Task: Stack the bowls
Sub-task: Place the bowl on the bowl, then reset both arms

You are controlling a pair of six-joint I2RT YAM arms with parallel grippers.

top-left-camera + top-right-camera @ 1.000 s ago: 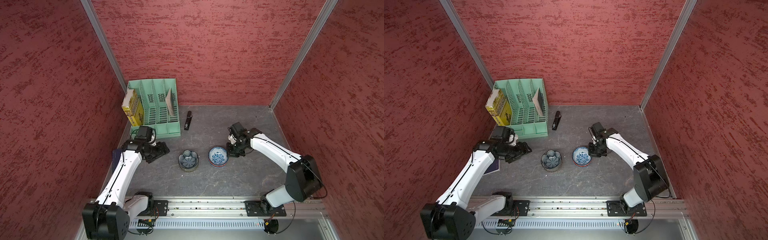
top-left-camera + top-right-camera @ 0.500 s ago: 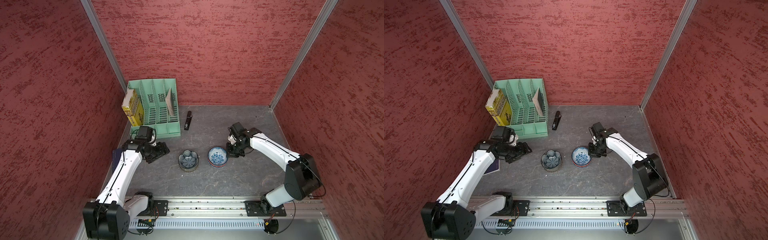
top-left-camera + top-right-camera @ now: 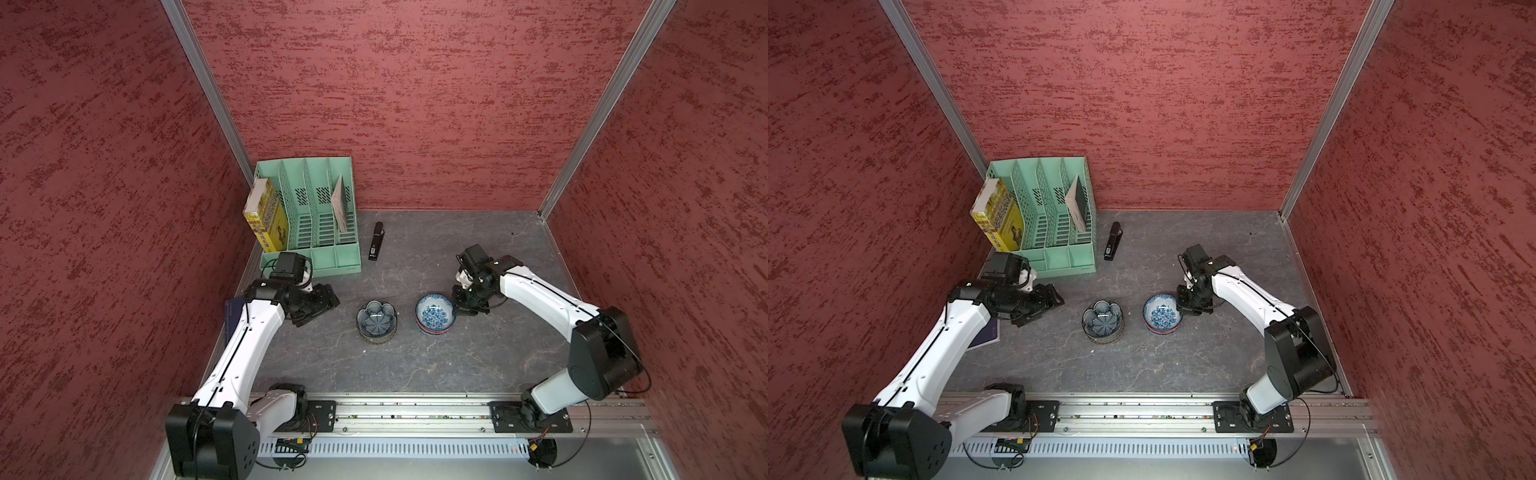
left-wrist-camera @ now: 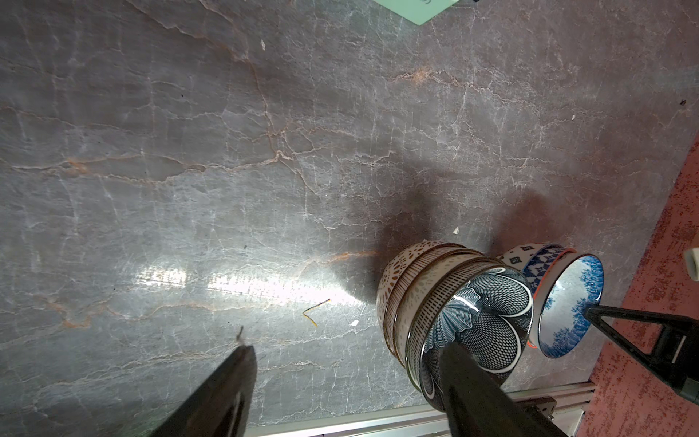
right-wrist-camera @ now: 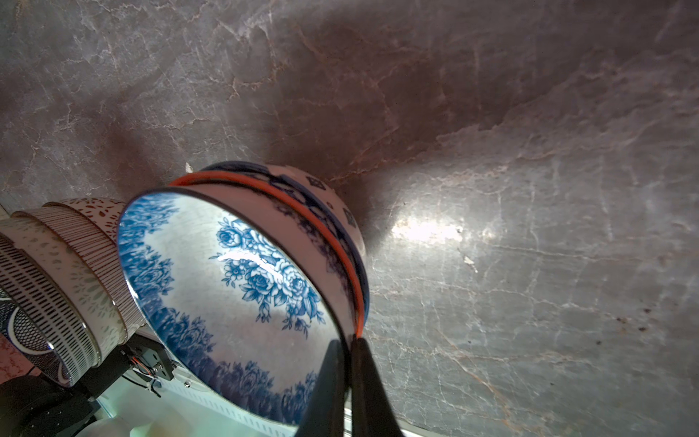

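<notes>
Pinching the top blue bowl (image 5: 242,272) by its rim, my right hand (image 5: 347,342) is clamped shut; that bowl sits atop a stack of three on the table (image 3: 457,365). My left hand (image 3: 320,305) hangs open and empty near the flower stack (image 3: 376,322). Lifting by one edge could tilt the bowl or drag the orange bowl (image 5: 314,224) along. Whether that rim is caught too, I can't tell; the lower bowls are mostly hidden.

My left arm (image 3: 249,336) stretches forward and low, wrist turned inward, and my left gripper (image 4: 350,348) hangs with jaws spread wide. My right arm (image 3: 540,295) bends inward; my right gripper (image 5: 347,342) pinches the flowered bowl (image 5: 227,283) by its rim.
</notes>
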